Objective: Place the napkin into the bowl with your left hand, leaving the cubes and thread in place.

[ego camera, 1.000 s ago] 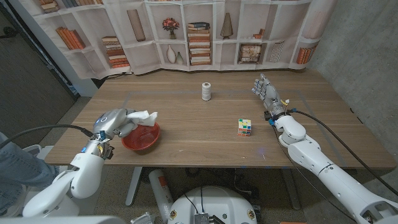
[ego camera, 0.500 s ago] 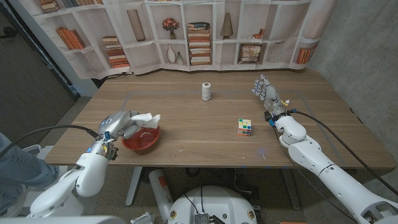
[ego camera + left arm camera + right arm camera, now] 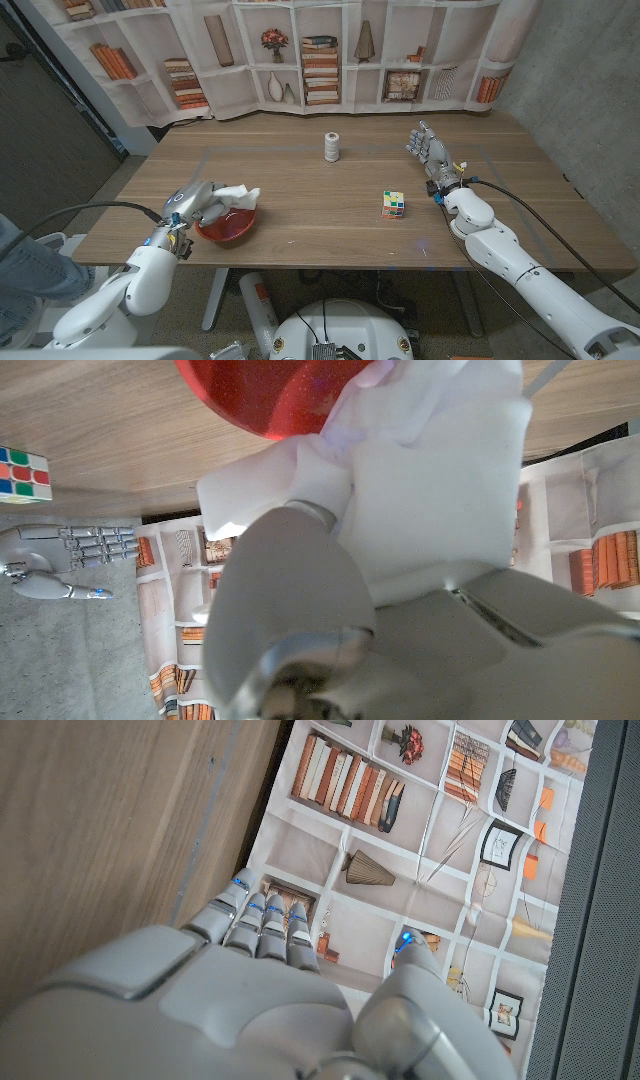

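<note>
My left hand (image 3: 196, 202) holds a white napkin (image 3: 236, 195) just over the red bowl (image 3: 227, 226) at the table's near left. In the left wrist view the napkin (image 3: 430, 470) bulges out past my left hand (image 3: 330, 610), with the bowl (image 3: 270, 395) right behind it. A colourful cube (image 3: 393, 204) lies right of centre and shows small in the left wrist view as the cube (image 3: 22, 468). A spool of thread (image 3: 332, 147) stands upright at the far middle. My right hand (image 3: 428, 150) stands open at the far right, holding nothing; the right hand (image 3: 270, 990) faces the backdrop.
A printed bookshelf backdrop (image 3: 320, 50) hangs behind the wooden table (image 3: 330, 240). A grey wall (image 3: 590, 90) closes the right side. A person's leg in jeans (image 3: 25, 275) shows at the lower left, beside the table.
My left hand has lowered the napkin a little, over the bowl. The right hand, cube and thread have stayed put.
</note>
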Tool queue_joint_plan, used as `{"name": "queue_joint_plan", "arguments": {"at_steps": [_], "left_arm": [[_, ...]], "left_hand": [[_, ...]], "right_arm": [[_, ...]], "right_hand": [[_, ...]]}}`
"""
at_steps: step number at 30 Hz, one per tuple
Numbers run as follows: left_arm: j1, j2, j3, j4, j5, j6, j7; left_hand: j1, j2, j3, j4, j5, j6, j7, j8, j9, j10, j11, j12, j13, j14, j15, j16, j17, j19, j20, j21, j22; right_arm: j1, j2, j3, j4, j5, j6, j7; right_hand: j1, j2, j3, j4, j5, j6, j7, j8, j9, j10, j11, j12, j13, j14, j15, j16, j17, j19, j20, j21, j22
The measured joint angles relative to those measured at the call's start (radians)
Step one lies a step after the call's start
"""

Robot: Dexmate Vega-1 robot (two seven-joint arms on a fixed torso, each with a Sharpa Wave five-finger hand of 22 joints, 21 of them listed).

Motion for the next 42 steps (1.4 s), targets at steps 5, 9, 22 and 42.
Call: {"name": "queue_joint_plan", "arguments": {"at_steps": [5,9,22,42], "left_arm": [[-0.002,0.007,0.009,0.004,-0.018,0.005,0.000],[-0.003,0.010,0.014,0.008,-0.035,0.006,0.001],[-0.025,0.031,0.051,0.043,-0.089,0.008,0.013],[-0.067,0.070,0.109,0.080,-0.165,0.012,0.036]], "left_hand": [[0.000,0.000,0.000,0.000,0.000,0.000,0.000,0.000,0.000,0.000,0.000,0.000,0.000,0.000,0.000,-0.004,0.003,0.000,0.000,0.004,0.000],[0.000,0.000,0.000,0.000,0.000,0.000,0.000,0.000,0.000,0.000,0.000,0.000,0.000,0.000,0.000,-0.004,0.003,0.000,0.000,0.004,0.000],[0.000,0.000,0.000,0.000,0.000,0.000,0.000,0.000,0.000,0.000,0.000,-0.009,0.004,0.002,-0.002,-0.008,0.003,-0.008,0.000,0.008,0.000],[-0.005,0.004,-0.003,0.003,0.000,0.000,0.000,0.000,0.000,0.003,0.003,-0.015,0.008,0.002,-0.002,-0.012,0.007,-0.013,0.002,0.015,0.000]], "right_arm": [[-0.005,-0.002,0.002,-0.002,0.001,0.000,-0.001],[-0.009,-0.004,0.004,-0.005,0.002,0.000,-0.001],[-0.014,-0.008,0.006,-0.009,0.004,-0.005,-0.006],[-0.021,-0.009,0.009,-0.004,0.013,-0.009,-0.006]], "right_hand": [[0.000,0.000,0.000,0.000,0.000,0.000,0.000,0.000,0.000,0.000,0.000,0.000,0.000,0.000,0.000,0.000,0.000,0.000,0.000,0.000,0.000],[0.004,0.004,0.000,0.000,0.000,0.000,0.000,0.000,0.000,0.000,0.000,0.000,0.000,0.000,0.000,0.000,0.000,0.000,0.000,0.000,0.000],[0.004,0.004,-0.004,-0.004,0.000,0.004,-0.004,0.000,0.000,0.000,0.000,0.000,0.000,0.000,0.000,0.000,0.000,0.000,0.000,0.000,0.000],[0.004,0.004,-0.004,-0.004,0.000,0.004,-0.004,0.000,0.000,0.000,0.000,0.000,0.000,0.000,0.000,0.000,0.000,0.000,0.000,0.000,0.000]]}}
